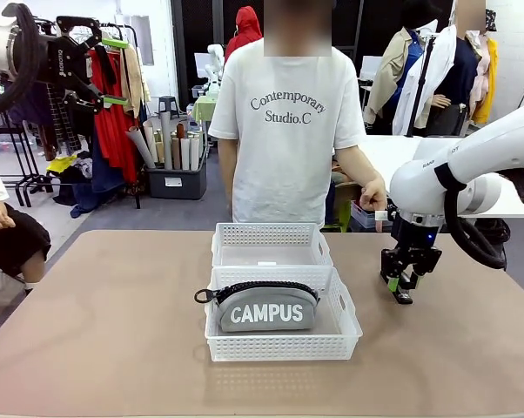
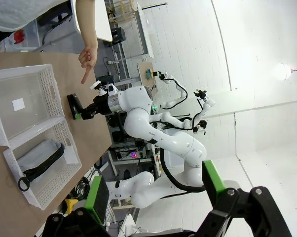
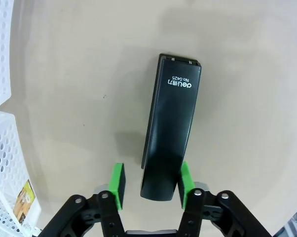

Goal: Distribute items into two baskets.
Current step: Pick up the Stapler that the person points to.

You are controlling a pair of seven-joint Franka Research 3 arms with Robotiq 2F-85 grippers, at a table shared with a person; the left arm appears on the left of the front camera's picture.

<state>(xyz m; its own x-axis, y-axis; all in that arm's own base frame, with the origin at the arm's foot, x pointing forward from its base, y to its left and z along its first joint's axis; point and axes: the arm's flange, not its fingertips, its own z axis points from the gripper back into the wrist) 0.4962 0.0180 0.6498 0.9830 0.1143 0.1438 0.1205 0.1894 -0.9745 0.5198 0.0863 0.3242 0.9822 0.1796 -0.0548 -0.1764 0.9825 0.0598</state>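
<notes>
The grey "CAMPUS" pouch (image 1: 268, 308) lies in the near white basket (image 1: 347, 326), which touches the empty far basket (image 1: 271, 233) behind it. On the table to their right lies the black stapler (image 3: 170, 123), also visible as stapler (image 1: 405, 296) and stapler (image 2: 72, 105). My right gripper (image 3: 151, 185) is lowered over its near end, jaws straddling it. One green pad (image 3: 184, 180) touches its side, the other pad (image 3: 118, 183) stands a small gap away. My left gripper (image 1: 114, 70) hangs high at the far left, open and empty; its fingers (image 2: 96, 197) are spread wide.
A person stands at the table's far side, a hand (image 1: 372, 193) held just behind my right gripper, a finger pointing down toward the stapler in the left wrist view. Bare tabletop (image 1: 97, 331) stretches to the left of the baskets and in front of them.
</notes>
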